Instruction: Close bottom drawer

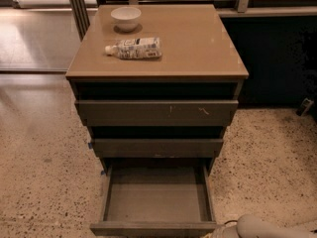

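Note:
The bottom drawer (156,197) of a grey-brown cabinet stands pulled far out, its shallow box empty and its plain front (152,228) at the bottom edge of the view. Above it sit the mid-width drawer front (157,148) and the widest drawer front (156,113) with pale scratch marks. A pale rounded part of my arm (267,227) shows at the bottom right, just right of the drawer's front corner. The gripper itself is out of view.
A white bowl (126,18) and a plastic bottle lying on its side (133,48) rest on the tan cabinet top (198,43). Speckled floor (44,172) lies on both sides. A dark wall panel (277,58) stands behind at right.

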Robot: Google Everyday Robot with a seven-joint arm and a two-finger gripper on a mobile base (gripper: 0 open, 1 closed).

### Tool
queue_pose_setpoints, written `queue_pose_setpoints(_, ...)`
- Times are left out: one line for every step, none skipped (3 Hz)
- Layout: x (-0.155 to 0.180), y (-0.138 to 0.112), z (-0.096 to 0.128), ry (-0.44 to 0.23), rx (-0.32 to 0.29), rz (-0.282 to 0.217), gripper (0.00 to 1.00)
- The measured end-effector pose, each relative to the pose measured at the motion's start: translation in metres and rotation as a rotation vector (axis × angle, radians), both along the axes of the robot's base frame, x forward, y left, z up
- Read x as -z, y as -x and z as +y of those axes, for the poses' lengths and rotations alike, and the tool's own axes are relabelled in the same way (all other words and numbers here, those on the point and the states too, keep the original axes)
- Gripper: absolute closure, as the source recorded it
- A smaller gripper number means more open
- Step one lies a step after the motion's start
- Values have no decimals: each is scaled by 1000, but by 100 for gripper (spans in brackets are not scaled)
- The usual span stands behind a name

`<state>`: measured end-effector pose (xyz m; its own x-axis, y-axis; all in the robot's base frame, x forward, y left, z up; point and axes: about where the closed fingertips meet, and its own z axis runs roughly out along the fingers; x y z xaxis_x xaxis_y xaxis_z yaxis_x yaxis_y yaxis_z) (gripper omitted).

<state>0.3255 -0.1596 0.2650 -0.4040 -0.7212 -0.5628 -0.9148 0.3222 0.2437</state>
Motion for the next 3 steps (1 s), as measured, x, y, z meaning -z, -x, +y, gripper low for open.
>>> queue_pose_setpoints(11,-5,5,-11,-19,-10,100)
queue_pose_setpoints(26,-25,11,-18,-57,-35,100)
queue_pose_setpoints(26,-25,11,-18,-57,-35,100)
